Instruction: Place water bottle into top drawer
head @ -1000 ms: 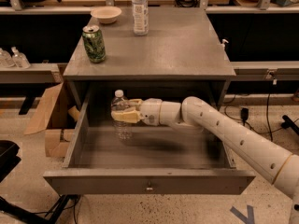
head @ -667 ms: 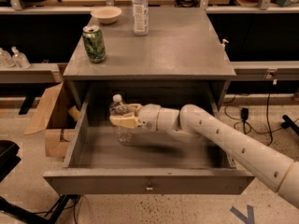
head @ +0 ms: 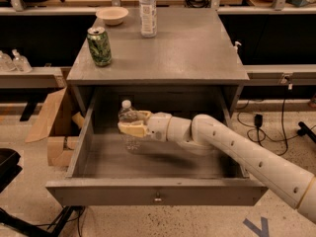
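The top drawer (head: 158,193) stands pulled out, its grey front panel with a small metal pull facing me. My gripper (head: 132,123) reaches in from the right on a white arm and is opening around the water bottle (head: 129,130), a small clear ribbed bottle with a white cap. The bottle is upright inside the drawer's left half, its base at or just above the drawer floor.
On the cabinet top (head: 187,48) stand a green drink can (head: 99,46), a taller labelled bottle (head: 147,11) and a pale bowl (head: 112,15). A cardboard box (head: 54,127) sits on the floor to the left. Cables lie at the right.
The gripper and the water bottle have moved a little lower inside the drawer. The items on top have not moved.
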`<state>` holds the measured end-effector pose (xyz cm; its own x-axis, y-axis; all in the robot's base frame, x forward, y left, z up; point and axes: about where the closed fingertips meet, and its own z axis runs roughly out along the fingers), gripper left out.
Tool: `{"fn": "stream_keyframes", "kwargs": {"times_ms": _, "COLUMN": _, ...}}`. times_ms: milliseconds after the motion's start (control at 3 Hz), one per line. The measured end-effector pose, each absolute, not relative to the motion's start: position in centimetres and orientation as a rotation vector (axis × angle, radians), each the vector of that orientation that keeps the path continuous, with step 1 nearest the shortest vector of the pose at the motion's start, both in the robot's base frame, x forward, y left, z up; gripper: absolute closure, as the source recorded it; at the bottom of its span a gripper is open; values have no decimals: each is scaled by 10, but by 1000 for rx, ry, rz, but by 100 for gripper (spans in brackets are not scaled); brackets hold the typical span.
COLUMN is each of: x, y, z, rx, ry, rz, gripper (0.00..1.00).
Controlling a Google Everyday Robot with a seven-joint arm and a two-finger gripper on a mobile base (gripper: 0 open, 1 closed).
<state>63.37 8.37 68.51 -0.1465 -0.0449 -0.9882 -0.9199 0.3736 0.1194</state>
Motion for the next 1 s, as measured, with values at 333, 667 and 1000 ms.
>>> {"fn": "stream_keyframes", "kwargs": {"times_ms": 333, "x": 634, "y": 84, "z": 686, "rx": -905, "ry": 1516, "rz": 981, "gripper": 20}}
{"fn": "stream_keyframes", "kwargs": {"times_ms": 667, "x": 633, "y": 86, "z": 686, "rx": -908, "ry": 1514, "rz": 985, "gripper": 0}}
{"fn": "stream_keyframes", "kwargs": {"times_ms": 1000, "x": 633, "y": 86, "z": 686, "rx": -908, "ry": 1514, "rz": 985, "gripper": 0}}
